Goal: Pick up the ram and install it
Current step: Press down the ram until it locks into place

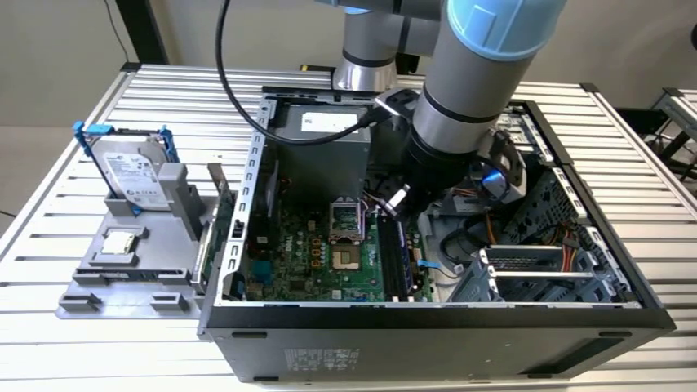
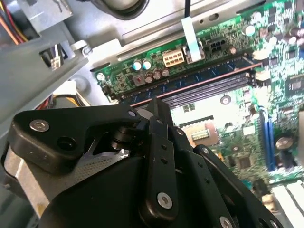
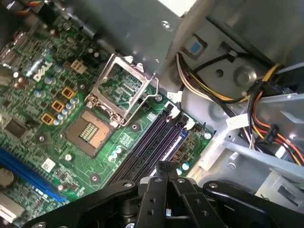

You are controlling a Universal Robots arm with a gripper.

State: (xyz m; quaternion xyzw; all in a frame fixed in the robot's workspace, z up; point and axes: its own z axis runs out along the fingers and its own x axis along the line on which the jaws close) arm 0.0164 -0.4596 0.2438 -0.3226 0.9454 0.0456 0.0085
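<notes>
1. The arm is reaching down into the open computer case (image 1: 436, 327), which is lying on the slatted metal table (image 1: 65, 351).
2. The gripper (image 1: 394, 212) is hanging over the green motherboard (image 1: 316, 253), right at the memory slots (image 1: 397, 257) beside the processor socket (image 1: 346, 257).
3. In both wrist views the black fingers are pressing together at their tips, clenched, with nothing showing between them (image 2: 156, 105) (image 3: 166, 165).
4. In the second wrist view the ram (image 2: 199, 80) is sitting lengthwise along the row of slots as a long dark strip with chips, on the side nearest the white power connector (image 2: 173, 58).
5. The closed fingertips are standing at one end of that strip; I cannot tell whether they are touching it.
6. In the first wrist view the dark slots (image 3: 152, 142) are running from the fingertips towards the socket's raised metal frame (image 3: 121, 88).
7. On the exterior view's left, a grey tray (image 1: 109, 286) is carrying a silver hard drive in a blue bracket (image 1: 136, 171) and a small square processor chip (image 1: 120, 242), well apart from the gripper.
</notes>
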